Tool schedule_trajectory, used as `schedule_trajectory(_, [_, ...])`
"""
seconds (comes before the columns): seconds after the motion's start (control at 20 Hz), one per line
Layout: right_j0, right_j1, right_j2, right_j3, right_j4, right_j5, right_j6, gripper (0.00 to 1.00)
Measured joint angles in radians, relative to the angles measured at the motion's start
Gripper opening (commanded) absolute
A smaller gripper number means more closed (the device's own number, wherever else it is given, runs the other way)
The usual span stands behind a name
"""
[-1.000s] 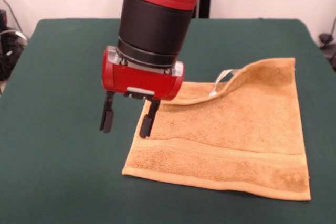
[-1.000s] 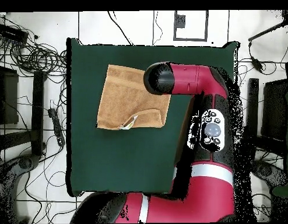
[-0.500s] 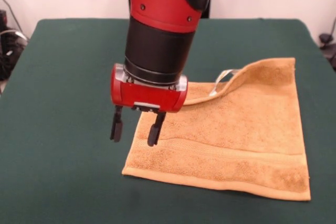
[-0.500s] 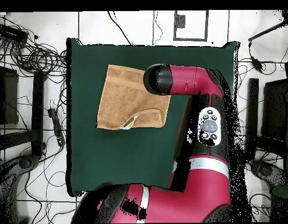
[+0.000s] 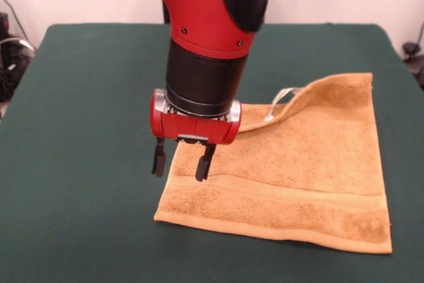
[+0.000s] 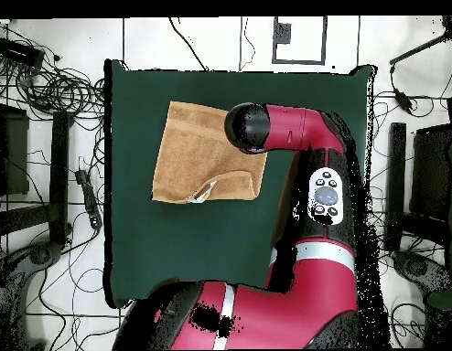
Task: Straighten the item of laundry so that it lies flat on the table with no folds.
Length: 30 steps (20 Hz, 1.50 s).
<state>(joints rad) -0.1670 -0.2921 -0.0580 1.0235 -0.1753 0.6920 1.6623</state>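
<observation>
The gripper [image 5: 180,161] was held with fingers spread astride the towel's [image 5: 298,177] side edge, probably to pinch it; its far corner was folded over.

A golden-orange terry towel [image 5: 298,170] with 1 woven border band and a white tag [image 5: 281,101] lies at the frame's lower right on the dark green table [image 5: 86,97], under a red-and-black arm [image 5: 205,38] with black gripper [image 5: 181,160] fingers [image 5: 204,162].
</observation>
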Motion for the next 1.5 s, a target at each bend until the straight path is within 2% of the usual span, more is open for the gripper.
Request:
schedule_trajectory(0.85, [-0.012, -0.046, 0.016, 0.000, 0.112, 0.043, 0.000, 1.00])
schedule_trajectory(1.5, [-0.013, -0.037, 0.021, 0.000, 0.176, 0.043, 0.000, 1.00])
